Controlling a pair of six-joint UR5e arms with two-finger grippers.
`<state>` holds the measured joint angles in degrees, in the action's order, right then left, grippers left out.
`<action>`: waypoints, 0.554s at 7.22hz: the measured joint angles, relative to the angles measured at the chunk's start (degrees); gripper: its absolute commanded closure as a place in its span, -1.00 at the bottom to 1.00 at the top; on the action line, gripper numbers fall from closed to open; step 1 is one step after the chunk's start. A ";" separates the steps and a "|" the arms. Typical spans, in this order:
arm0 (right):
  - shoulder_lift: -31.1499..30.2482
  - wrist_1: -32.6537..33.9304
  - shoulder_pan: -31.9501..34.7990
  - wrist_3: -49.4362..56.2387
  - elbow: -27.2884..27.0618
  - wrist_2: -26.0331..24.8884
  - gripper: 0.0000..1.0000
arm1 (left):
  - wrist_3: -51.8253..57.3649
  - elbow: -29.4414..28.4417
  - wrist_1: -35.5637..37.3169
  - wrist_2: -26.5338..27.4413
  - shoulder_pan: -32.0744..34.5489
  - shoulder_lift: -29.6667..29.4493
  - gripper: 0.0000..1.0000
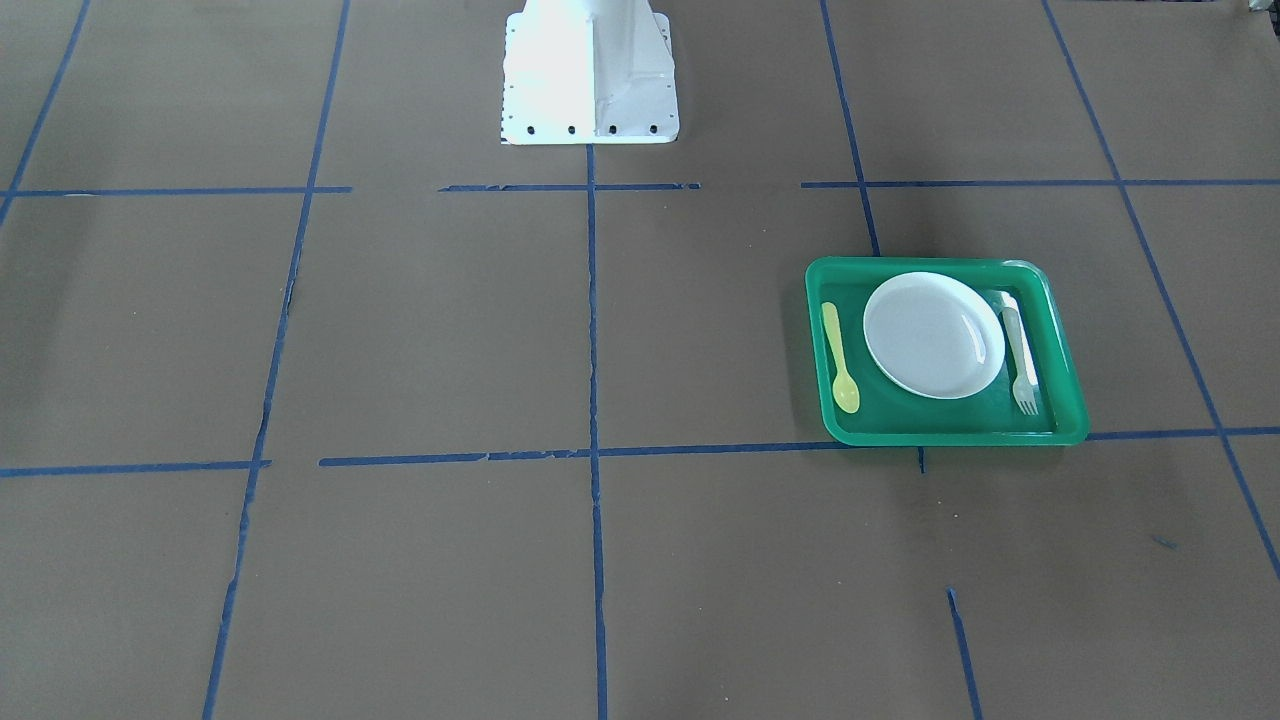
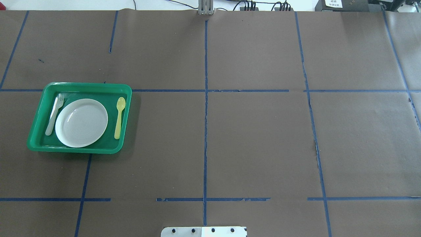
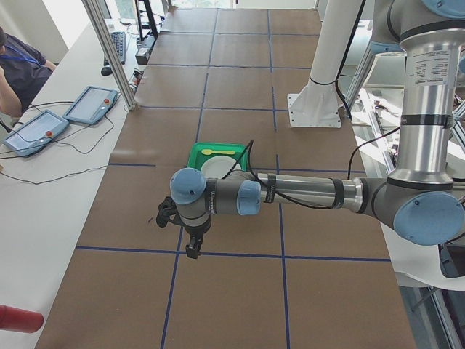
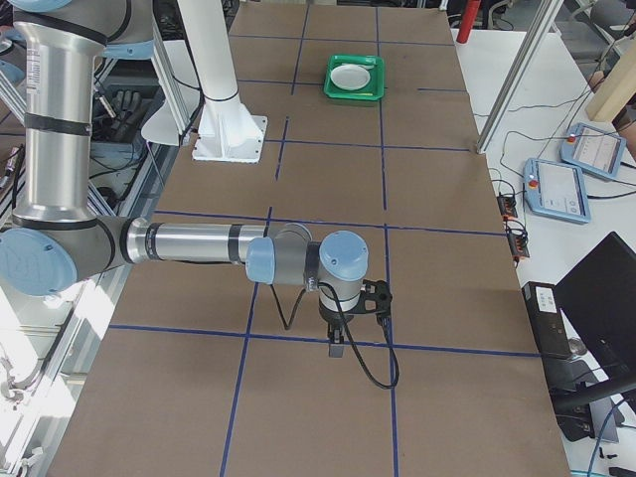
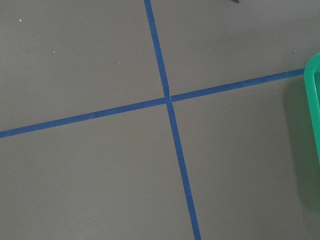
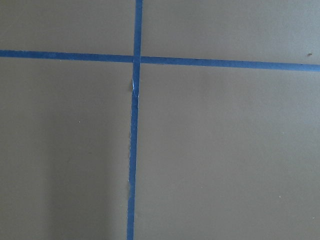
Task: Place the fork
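The pale whitish fork (image 1: 1020, 350) lies inside the green tray (image 1: 940, 436), beside the white plate (image 1: 933, 335), with the yellow spoon (image 1: 840, 358) on the plate's other side. In the overhead view the fork (image 2: 54, 113) lies at the tray's (image 2: 75, 149) left side. My left gripper (image 3: 190, 251) shows only in the exterior left view, above bare table short of the tray; I cannot tell whether it is open or shut. My right gripper (image 4: 335, 348) shows only in the exterior right view, far from the tray (image 4: 355, 78); I cannot tell its state either.
Brown paper with blue tape lines covers the table. The white robot base (image 1: 590, 75) stands at the robot's side. The left wrist view catches the tray's rim (image 5: 314, 100) at its right edge. Tablets and cables lie on the operators' bench (image 3: 43, 123).
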<state>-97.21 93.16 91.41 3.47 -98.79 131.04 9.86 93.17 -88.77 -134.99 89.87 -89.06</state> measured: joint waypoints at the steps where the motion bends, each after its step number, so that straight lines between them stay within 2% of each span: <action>1: 0.00 0.00 0.00 0.02 0.00 0.00 -1.00 | -0.02 -0.69 0.05 0.07 0.00 0.24 -1.00; 4: 0.00 0.00 0.00 0.05 0.00 0.00 -1.00 | -0.02 -1.19 0.09 0.12 0.03 0.53 -1.00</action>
<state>-97.21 93.16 91.41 3.51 -98.79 131.05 9.84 91.98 -88.68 -134.87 89.90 -88.53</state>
